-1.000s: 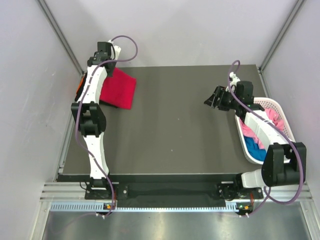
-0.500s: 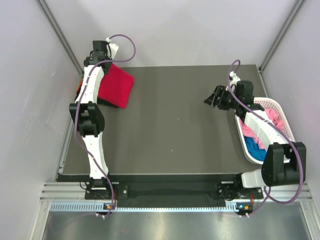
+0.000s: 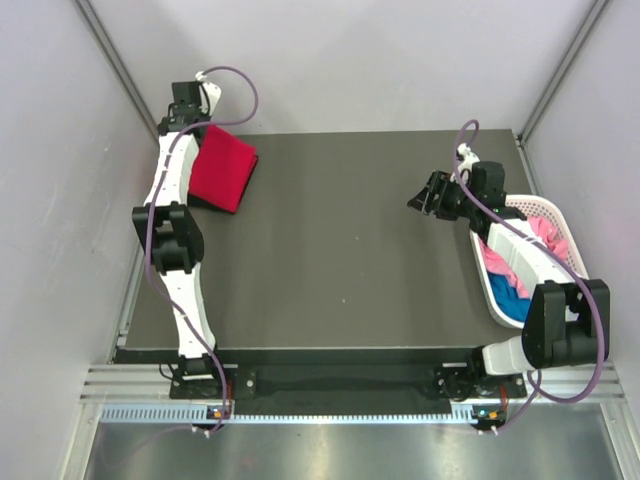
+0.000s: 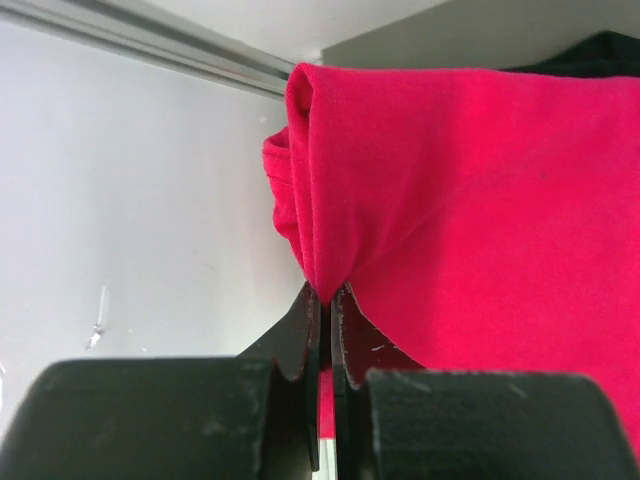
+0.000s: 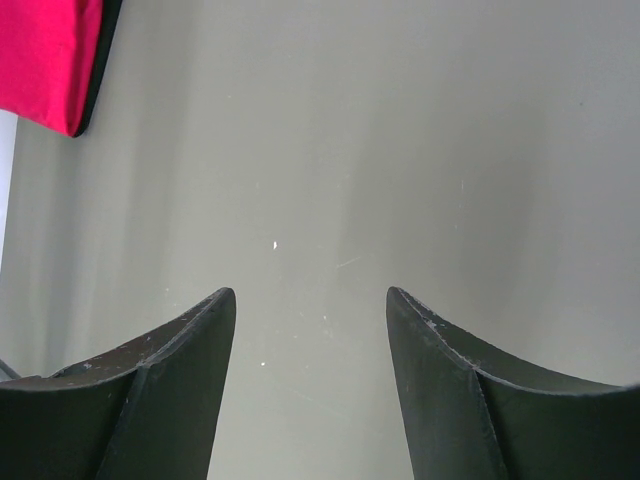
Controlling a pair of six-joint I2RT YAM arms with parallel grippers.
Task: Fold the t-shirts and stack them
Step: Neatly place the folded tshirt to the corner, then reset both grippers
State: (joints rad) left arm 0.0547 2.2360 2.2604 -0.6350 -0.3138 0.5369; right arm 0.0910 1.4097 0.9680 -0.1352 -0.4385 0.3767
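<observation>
Dark table [image 3: 350, 260]. White basket [image 3: 535, 202] at its right edge, with the right arm reaching across it. Folded red shirt [image 3: 222, 170] at the far-left corner, lying on a black shirt [image 4: 600, 52] that shows only as an edge. Pink shirt [image 3: 550, 232] and blue shirt [image 3: 510, 297] bunched in the basket. Left gripper [image 4: 327, 296] at the far-left corner, jaws pinched tight on a fold of the red shirt's edge. Right gripper [image 5: 309, 295] over bare table near the basket, jaws wide apart, holding nothing.
</observation>
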